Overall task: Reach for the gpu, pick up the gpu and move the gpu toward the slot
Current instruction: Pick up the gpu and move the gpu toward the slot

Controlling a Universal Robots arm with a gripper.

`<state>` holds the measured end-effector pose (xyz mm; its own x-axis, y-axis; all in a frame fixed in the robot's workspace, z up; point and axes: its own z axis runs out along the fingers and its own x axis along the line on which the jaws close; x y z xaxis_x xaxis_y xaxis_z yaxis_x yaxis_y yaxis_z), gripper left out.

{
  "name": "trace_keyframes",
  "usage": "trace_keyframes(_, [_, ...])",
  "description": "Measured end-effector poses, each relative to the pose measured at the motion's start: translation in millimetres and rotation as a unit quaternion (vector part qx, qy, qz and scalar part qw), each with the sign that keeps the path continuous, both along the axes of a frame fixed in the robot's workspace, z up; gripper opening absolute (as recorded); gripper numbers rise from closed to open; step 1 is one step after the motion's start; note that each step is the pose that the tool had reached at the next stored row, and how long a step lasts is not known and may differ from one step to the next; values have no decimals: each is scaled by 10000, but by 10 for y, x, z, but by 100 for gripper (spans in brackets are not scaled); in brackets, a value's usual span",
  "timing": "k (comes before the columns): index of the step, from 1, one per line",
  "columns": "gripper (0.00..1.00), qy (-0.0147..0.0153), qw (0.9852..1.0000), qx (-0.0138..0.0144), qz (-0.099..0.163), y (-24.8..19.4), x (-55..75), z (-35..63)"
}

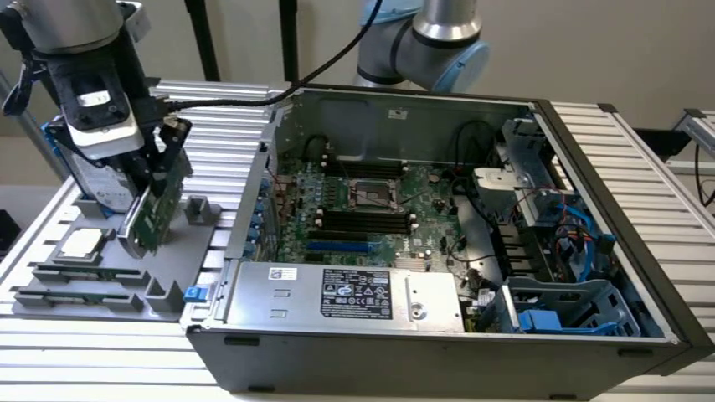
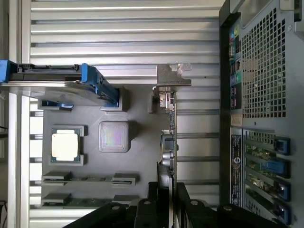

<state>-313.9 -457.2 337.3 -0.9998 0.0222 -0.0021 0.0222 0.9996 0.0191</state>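
Note:
The gpu is a thin green card standing on edge and slightly tilted over the grey parts tray at the exterior view's left. My gripper comes down on its upper edge, its fingers shut on the card. In the wrist view the gpu appears edge-on, its silver bracket at the far end, and the black fingers clamp it on both sides. I cannot tell whether the card's lower edge still touches its holder. The blue slot lies on the motherboard inside the open computer case.
On the tray sit a CPU, narrow memory sticks and a hard drive in a blue frame behind the card. The case's side wall rises between tray and motherboard. A ribbed metal table carries everything.

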Motion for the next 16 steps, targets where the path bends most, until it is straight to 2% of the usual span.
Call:
trace_keyframes(7, [26, 14, 10000, 15, 2, -5, 135, 319])
trace_keyframes(16, [26, 78, 10000, 41, 4, -7, 530, 725])
